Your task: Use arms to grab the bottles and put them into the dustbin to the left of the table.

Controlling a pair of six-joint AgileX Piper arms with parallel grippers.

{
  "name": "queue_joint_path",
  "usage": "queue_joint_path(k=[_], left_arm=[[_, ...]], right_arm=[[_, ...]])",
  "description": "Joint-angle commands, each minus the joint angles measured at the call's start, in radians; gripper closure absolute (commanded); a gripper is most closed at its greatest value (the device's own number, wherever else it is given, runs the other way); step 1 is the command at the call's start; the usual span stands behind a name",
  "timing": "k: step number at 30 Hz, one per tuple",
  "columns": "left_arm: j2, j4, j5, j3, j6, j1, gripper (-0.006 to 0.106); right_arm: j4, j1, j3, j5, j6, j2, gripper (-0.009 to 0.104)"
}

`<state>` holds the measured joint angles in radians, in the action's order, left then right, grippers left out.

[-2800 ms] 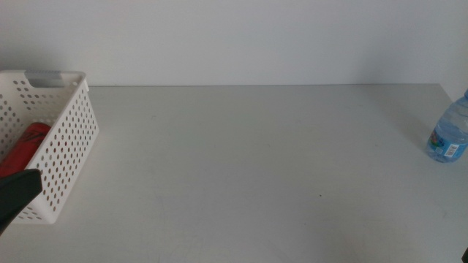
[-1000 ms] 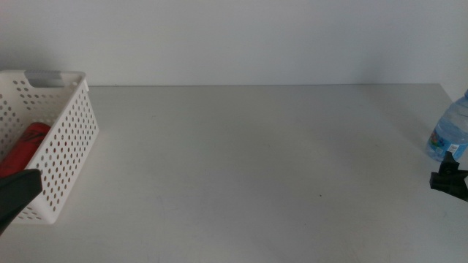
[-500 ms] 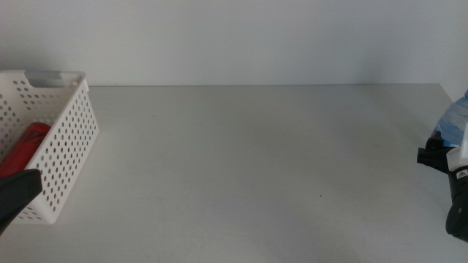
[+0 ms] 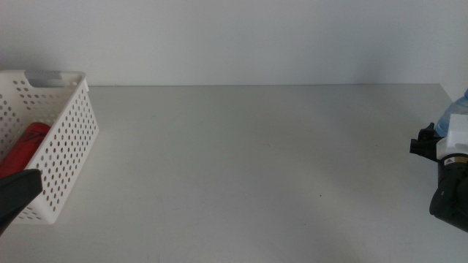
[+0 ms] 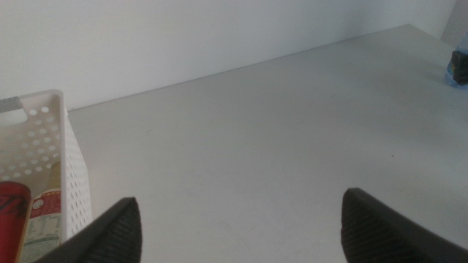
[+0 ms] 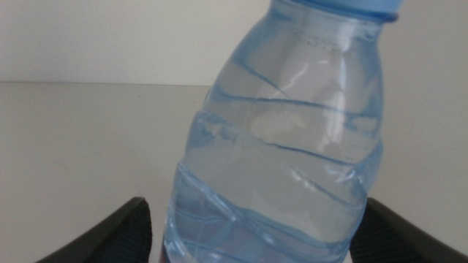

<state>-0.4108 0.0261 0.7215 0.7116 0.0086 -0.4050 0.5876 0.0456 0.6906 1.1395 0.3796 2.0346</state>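
Grey table [image 4: 241, 161]: right gripper [image 6: 252, 234], jaws apart, straddles water bottle [image 6: 285, 139] at far right; next: clamp, carry to dustbin [image 4: 69, 157].

I see a plain light-grey table [image 4: 248, 161] filling most of the middle view, its far edge meeting a white wall. At the left edge of the frame a white perforated dustbin [image 4: 69, 142] sits on it. At the far right edge a clear water bottle [image 4: 452, 115] stands on it, mostly hidden. The wide centre shows only one small dark speck [image 4: 319, 195].
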Motion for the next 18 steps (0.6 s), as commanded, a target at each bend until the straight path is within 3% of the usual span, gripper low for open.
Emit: queue_joint_path(k=[1,4,6,9,11,12,15,18], left_arm=[[-0.009,0.003,-0.076,0.024,-0.009,-0.006,0.007],[-0.009,0.003,-0.076,0.024,-0.009,-0.006,0.007],[-0.009,0.003,-0.076,0.024,-0.009,-0.006,0.007],[-0.009,0.003,-0.076,0.024,-0.009,-0.006,0.007],[-0.009,0.003,-0.076,0.024,-0.009,-0.006,0.007],[-0.009,0.003,-0.076,0.024,-0.009,-0.006,0.007],[-0.009,0.003,-0.076,0.024,-0.009,-0.006,0.007],[-0.009,0.003,-0.076,0.024,-0.009,-0.006,0.007]], right_arm=[[-0.004,-0.007,0.043,0.195,0.055,-0.023,0.02],[0.003,-0.007,0.069,0.194,0.104,-0.008,0.023],[0.009,-0.007,0.073,0.195,0.144,-0.005,0.031],[0.014,-0.007,0.073,0.196,0.204,-0.005,0.059],[0.009,0.004,0.073,0.195,0.207,-0.008,0.089],[-0.006,0.016,0.072,0.195,0.194,-0.011,0.097],[-0.129,0.068,0.074,0.183,0.129,-0.046,0.096],[-0.305,0.143,0.121,0.069,0.038,-0.102,0.096]])
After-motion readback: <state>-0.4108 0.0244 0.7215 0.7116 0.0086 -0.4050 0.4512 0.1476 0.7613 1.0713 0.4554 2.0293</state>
